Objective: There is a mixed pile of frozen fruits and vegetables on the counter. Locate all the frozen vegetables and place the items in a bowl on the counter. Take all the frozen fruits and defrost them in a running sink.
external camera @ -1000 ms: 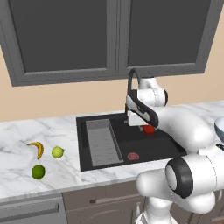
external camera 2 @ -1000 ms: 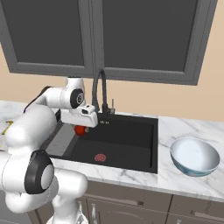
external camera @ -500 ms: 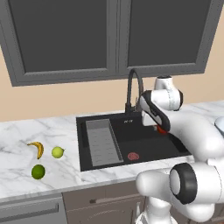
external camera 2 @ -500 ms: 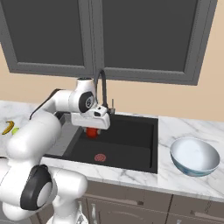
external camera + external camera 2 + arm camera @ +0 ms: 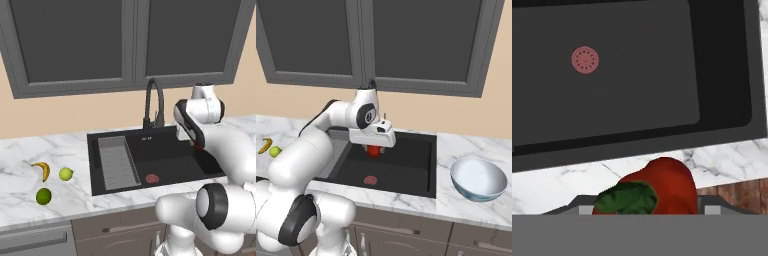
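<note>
- The gripper (image 5: pixel 374 148) is clamped on the red round piece (image 5: pixel 374 150), which hangs below the hand; in the hand view its green stem cap (image 5: pixel 627 198) faces the camera and the red body (image 5: pixel 662 185) bulges between the jaws.
- Taking the sink (image 5: pixel 406 172) as landmark: the held piece hangs high up, nearer the front rim than the faucet side.
- The reddish drain (image 5: pixel 371 179) lies on the basin floor, behind and below the held piece.
- The grey ribbed tray (image 5: pixel 117 162) sits in the basin's left part, away from the gripper.
- The bowl (image 5: pixel 478 179) stands on the counter (image 5: pixel 456 150) to the right of the sink, well apart from the gripper.
- To the left of the sink, on the counter, lie the banana (image 5: pixel 42 170), the yellow-green stemmed ball (image 5: pixel 66 174) just beside it, and the dark green ball (image 5: pixel 44 196) nearer the counter's front edge.
</note>
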Controlling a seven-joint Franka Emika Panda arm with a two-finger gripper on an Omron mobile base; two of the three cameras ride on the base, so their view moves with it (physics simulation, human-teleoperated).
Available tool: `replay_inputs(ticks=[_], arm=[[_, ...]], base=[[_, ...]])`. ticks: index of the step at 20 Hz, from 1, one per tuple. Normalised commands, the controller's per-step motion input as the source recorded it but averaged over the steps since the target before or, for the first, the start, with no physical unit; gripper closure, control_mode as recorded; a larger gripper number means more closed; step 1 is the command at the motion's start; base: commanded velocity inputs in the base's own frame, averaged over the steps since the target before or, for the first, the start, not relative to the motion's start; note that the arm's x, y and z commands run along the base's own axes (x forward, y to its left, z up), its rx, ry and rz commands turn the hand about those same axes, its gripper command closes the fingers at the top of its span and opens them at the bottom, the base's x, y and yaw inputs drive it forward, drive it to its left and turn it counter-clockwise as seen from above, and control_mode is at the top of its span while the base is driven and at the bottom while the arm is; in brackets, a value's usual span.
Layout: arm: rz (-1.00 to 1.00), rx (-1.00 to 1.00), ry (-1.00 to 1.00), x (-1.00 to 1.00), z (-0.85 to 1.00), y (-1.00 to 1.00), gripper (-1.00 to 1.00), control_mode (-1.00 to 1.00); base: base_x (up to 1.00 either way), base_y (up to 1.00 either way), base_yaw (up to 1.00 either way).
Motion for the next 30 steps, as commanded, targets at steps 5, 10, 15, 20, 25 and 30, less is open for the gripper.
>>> replay_inputs(ticks=[5, 10, 15, 20, 25, 30], arm=[[0.0, 0.0, 0.0, -0.09, 0.23, -0.38, 1.0, -1.0], [-0.01, 0.0, 0.0, -0.11, 0.3, -0.37, 1.0, -1.0], [-0.06, 0.0, 0.0, -0.13, 0.28, -0.4, 1.0, -1.0], [-0.07, 0.0, 0.0, -0.13, 0.25, -0.4, 1.0, -1.0], [-0.07, 0.0, 0.0, -0.14, 0.12, -0.4, 1.0, -1.0], [-0.07, 0.0, 0.0, -0.12, 0.04, -0.41, 1.0, -1.0]], base=[[0.0, 0.0, 0.0], [0.0, 0.0, 0.0], [0.0, 0.0, 0.0], [0.0, 0.0, 0.0], [0.0, 0.0, 0.0], [0.0, 0.0, 0.0]])
